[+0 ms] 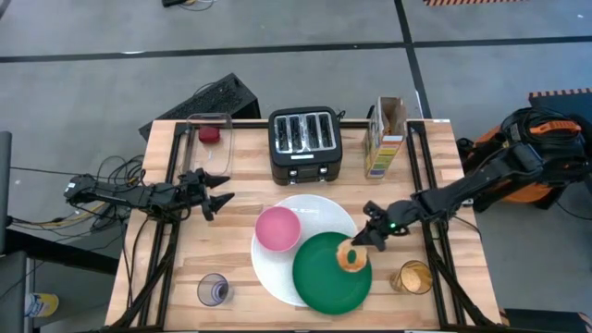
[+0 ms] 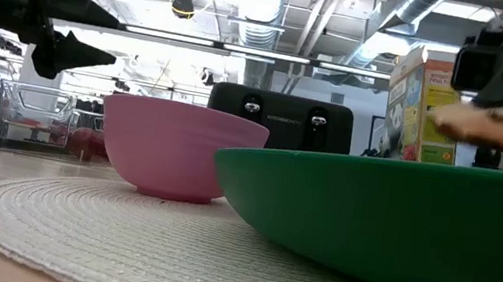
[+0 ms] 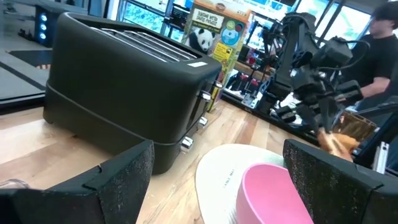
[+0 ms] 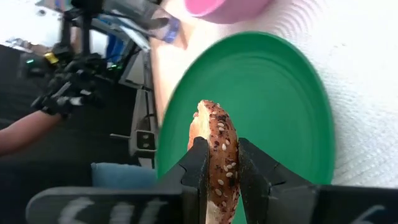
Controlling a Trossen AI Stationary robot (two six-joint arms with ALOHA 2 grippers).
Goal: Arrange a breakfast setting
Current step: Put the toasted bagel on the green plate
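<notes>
My right gripper (image 1: pixel 363 244) is shut on a toasted, seeded bagel ring (image 1: pixel 351 257) over the right part of the dark-green plate (image 1: pixel 328 277). The green plate overlaps the near right of the large white placemat (image 1: pixel 310 211). The pink bowl (image 1: pixel 277 228) stands on the white placemat's left part. My left gripper (image 1: pixel 218 194) is open and empty above the table, left of the bowl. A red food piece (image 1: pixel 211 134) lies in the clear container (image 1: pixel 225 139). One tumbler (image 1: pixel 213 289) stands near left, another (image 1: pixel 413 277) near right. No spoon shows. My right gripper pinches the bagel's rim (image 4: pixel 219 163) between its two fingers, one on each flat face. The fingers come from the table's right, slanting down. The bagel is lifted clear, roughly level above the green plate (image 2: pixel 502 125).
The black toaster (image 1: pixel 306 143) stands at the far middle, with a cereal box (image 1: pixel 387 139) to its right. A person (image 3: pixel 382 46) stands beyond the table on the right arm's side. Bare wood lies between the left gripper and the near-left tumbler.
</notes>
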